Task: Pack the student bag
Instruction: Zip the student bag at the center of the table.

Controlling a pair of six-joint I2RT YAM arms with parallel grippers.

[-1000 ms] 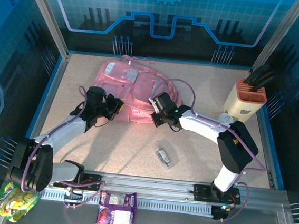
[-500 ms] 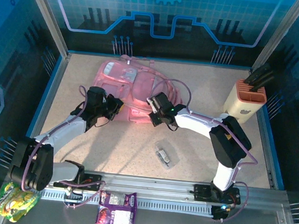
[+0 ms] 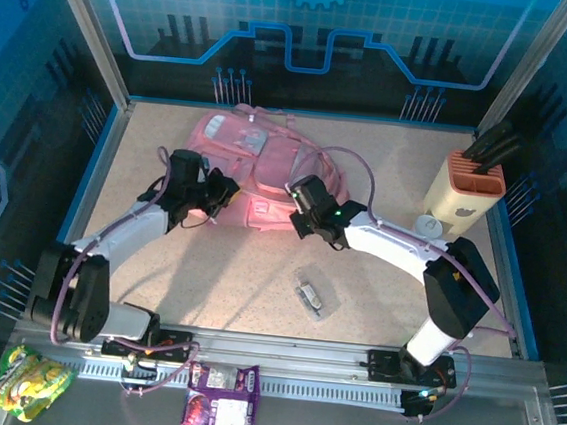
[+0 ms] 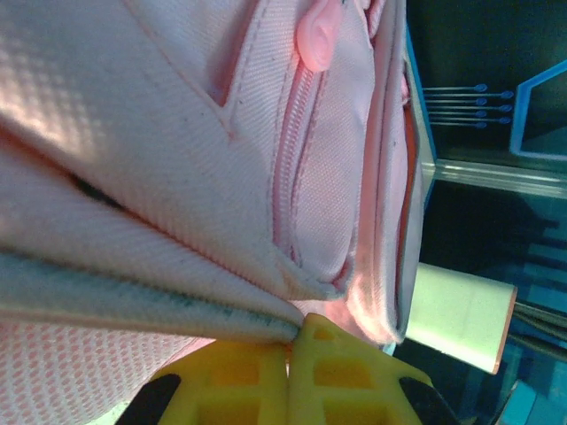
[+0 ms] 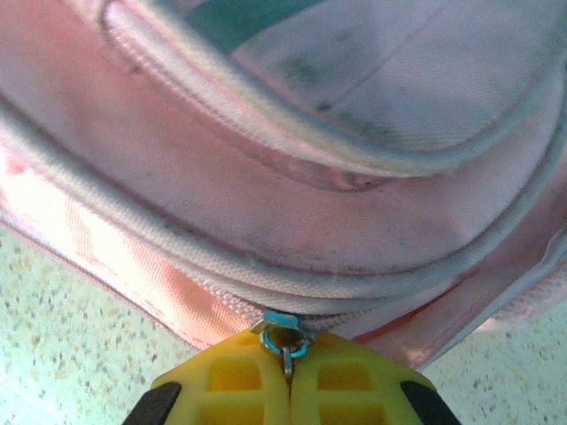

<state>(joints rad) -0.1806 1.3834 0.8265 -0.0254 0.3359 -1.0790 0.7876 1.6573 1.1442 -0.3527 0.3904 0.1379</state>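
Blue panelled walls enclose a speckled beige table point(image 3: 388, 273). The bag point(image 3: 253, 159) lies flat at the far centre-left of the table, with its pale front pocket facing up and its near edge turned toward the arms.

Left arm: it reaches diagonally from the near-left base to the bag's near-left corner, with the wrist low. Right arm: the upper link rises from the near-right base, and the forearm runs left across the table to the middle of the bag's near edge.

Left gripper point(image 4: 290, 343): its jaws are closed on a grey piped seam point(image 4: 133, 305) of the bag, so a fold of fabric is pinched. Right gripper point(image 5: 285, 356): its jaws are closed on the metal zip pull point(image 5: 283, 335), which sits on the zip point(image 5: 235, 301) at the bag's lower edge.

Step in hand, as judged: opening the main zip so that the bag can be loaded.

Procedure:
1. Use the left grip as the anchor and tension the fabric away from the pull.
2. Draw the pull along the line of the zip, not upward or outward.
3. Follow the curve of the zip around the corner and turn the wrist with it.
4. If the bag slides on the table, stop and re-tension.
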